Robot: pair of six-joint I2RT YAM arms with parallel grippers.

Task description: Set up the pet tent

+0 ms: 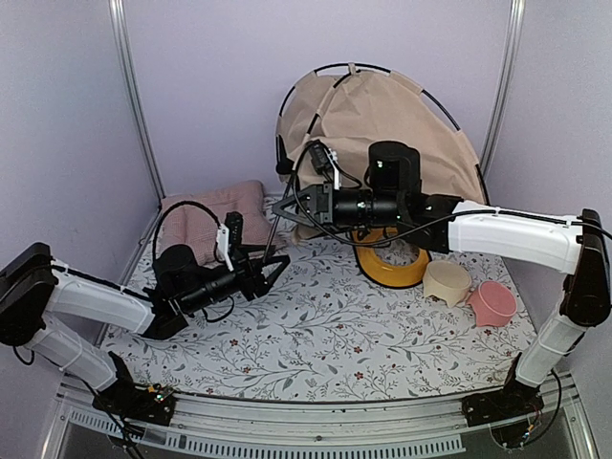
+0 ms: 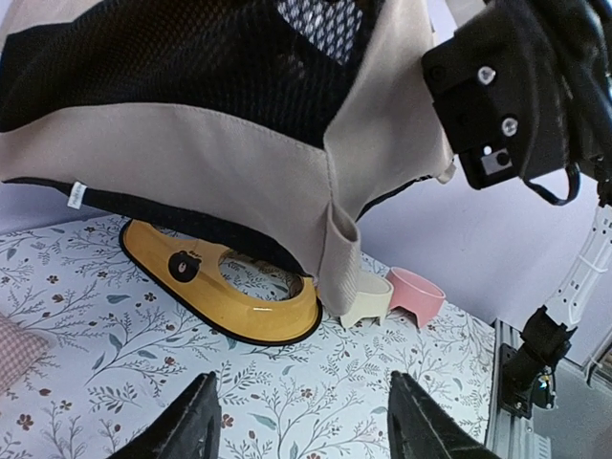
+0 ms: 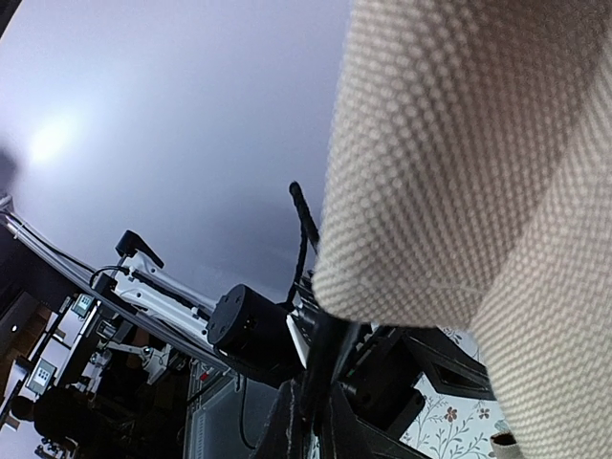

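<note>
The pet tent [image 1: 382,115] stands tilted at the back of the table, tan fabric with thin black crossed poles. My right gripper [image 1: 285,206] reaches across to its lower left edge. In the right wrist view the gripper [image 3: 316,421] is shut on a thin black pole that runs up under the tan fabric [image 3: 478,172]. My left gripper [image 1: 277,266] sits low in front of the tent, a little below the right gripper. In the left wrist view it [image 2: 306,430] is open with only the floral cloth between its fingers, and the tent's tan and black-mesh side [image 2: 220,143] hangs above.
A pink checked cushion [image 1: 215,215] lies at the back left. The yellow oval bowl stand [image 1: 402,279] lies partly under the tent's front edge. A cream bowl [image 1: 448,282] and a pink bowl [image 1: 492,301] stand to its right. Purple walls close in the table.
</note>
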